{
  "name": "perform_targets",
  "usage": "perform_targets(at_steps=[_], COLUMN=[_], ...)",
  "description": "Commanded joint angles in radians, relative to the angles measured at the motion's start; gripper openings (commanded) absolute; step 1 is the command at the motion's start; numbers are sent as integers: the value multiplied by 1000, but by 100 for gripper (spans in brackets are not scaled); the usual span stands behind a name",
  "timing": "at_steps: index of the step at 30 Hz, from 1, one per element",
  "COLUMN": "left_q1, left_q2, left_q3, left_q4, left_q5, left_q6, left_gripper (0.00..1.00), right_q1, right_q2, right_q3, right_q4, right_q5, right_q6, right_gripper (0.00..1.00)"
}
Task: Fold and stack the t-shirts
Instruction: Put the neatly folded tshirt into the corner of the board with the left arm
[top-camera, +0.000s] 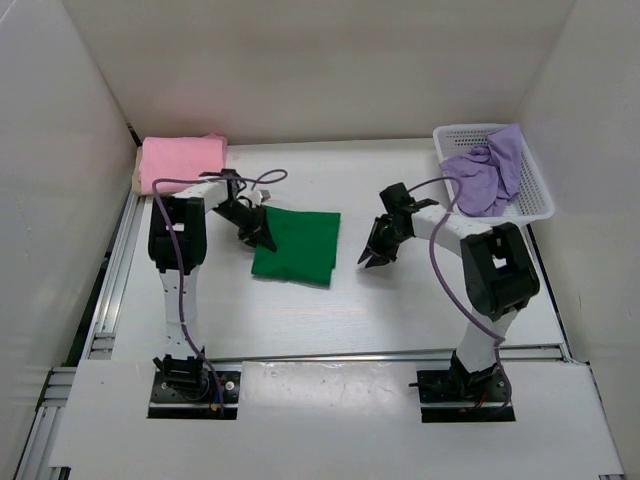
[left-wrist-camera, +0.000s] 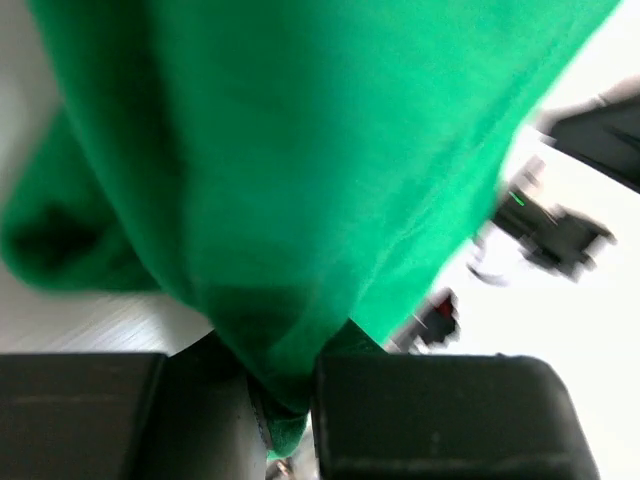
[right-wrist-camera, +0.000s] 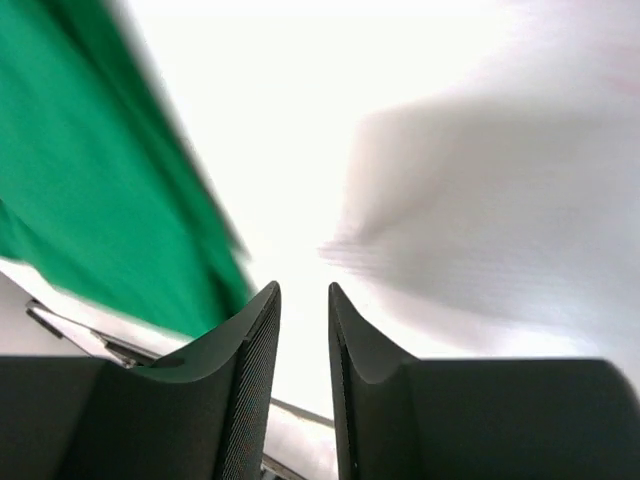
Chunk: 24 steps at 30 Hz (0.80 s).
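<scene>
My L gripper (top-camera: 262, 232) pinches the green t-shirt (top-camera: 297, 245) at its left edge, mid-table.
Folded already, so I reckon the grip's for carrying it twd the pink t-shirt (top-camera: 182, 157) far-left; my R gripper (top-camera: 375, 255) sits just beside, narrow slit, empty.

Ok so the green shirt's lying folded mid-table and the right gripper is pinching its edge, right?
Wrong arm. The left gripper is pinching the edge of the green shirt, as the left wrist view shows; the right gripper hangs beside it, holding nothing. The rest is right.
</scene>
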Motion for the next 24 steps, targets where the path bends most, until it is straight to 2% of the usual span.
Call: perform_targets(at_steps=[1, 4, 5, 7, 9, 13, 18, 21, 24], left_q1=[22, 22, 13, 0, -25, -79, -99, -99, -99], left_q2=[-69, -60, -40, -17, 26, 49, 87, 96, 96], left_q3=[92, 207, 236, 334, 420, 448, 544, 578, 626], left_q4=[-26, -40, -40, -40, -2, 128, 184, 247, 278], left_q5=[-334, -536, -657, -771, -964, -1276, -1466, -1540, -1549], left_q6=[46, 46, 46, 46, 46, 46, 46, 46, 46], left_gripper=[10, 10, 10, 10, 10, 10, 10, 10, 10], right_q1=[-40, -49, -58, -58, -69, -78, -78, -78, -78], right_q2=[-122, -157, -158, -181, -181, -181, -190, -190, -190], right_q3=[-2, 24, 24, 24, 24, 24, 15, 5, -4], right_q4=[-75, -143, -152, -163, -163, -183, -192, -192, -201], right_q5=[74, 120, 129, 141, 141, 151, 171, 181, 192], right_q6=[-39, -86, -86, -99, -108, -108, -117, -126, -126], right_gripper=[32, 32, 32, 32, 32, 32, 32, 32, 32])
